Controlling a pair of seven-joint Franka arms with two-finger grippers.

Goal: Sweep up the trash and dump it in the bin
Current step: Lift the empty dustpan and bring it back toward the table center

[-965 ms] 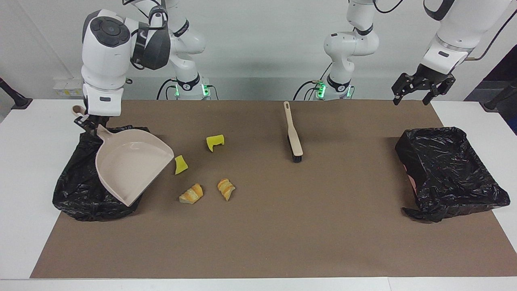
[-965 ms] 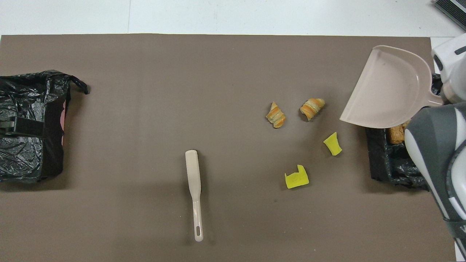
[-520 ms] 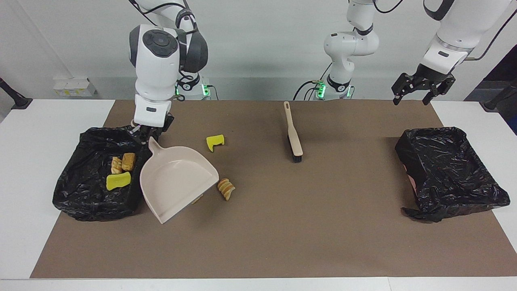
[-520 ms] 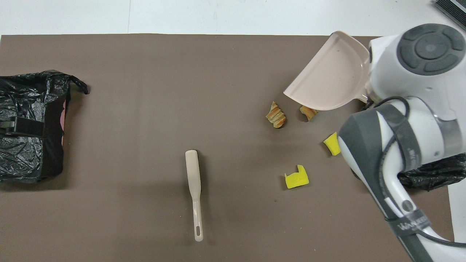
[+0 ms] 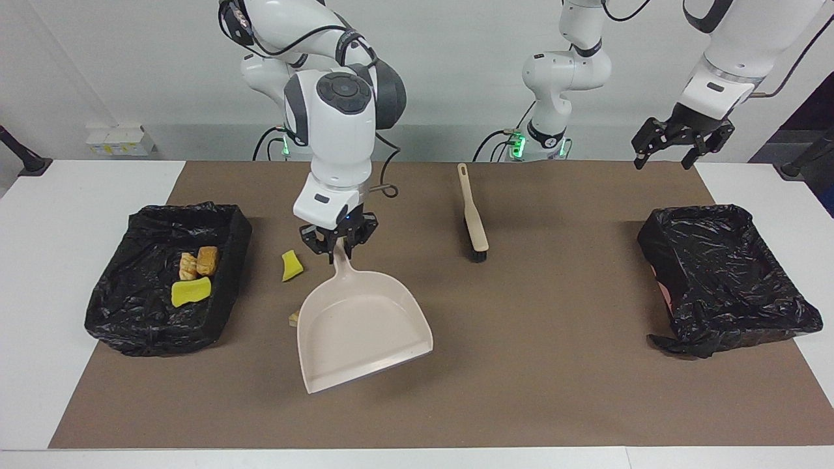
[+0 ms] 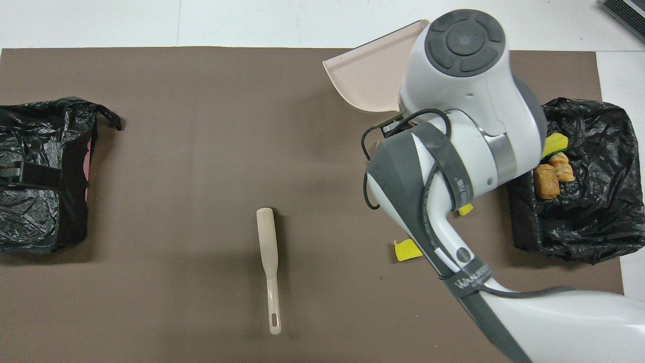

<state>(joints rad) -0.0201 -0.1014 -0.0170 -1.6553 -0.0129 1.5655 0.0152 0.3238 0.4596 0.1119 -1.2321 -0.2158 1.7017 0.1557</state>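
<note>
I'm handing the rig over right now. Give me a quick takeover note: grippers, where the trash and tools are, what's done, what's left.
Right gripper: shut on the dustpan handle, pan raised over the mat.
Left gripper: open, waiting above the lined bin at its end.
Done: three scraps sit in the trash bin at the right arm's end.
Left: yellow sponge chunk and other pieces the pan partly hides lie on the mat; brush lies untouched.
</note>
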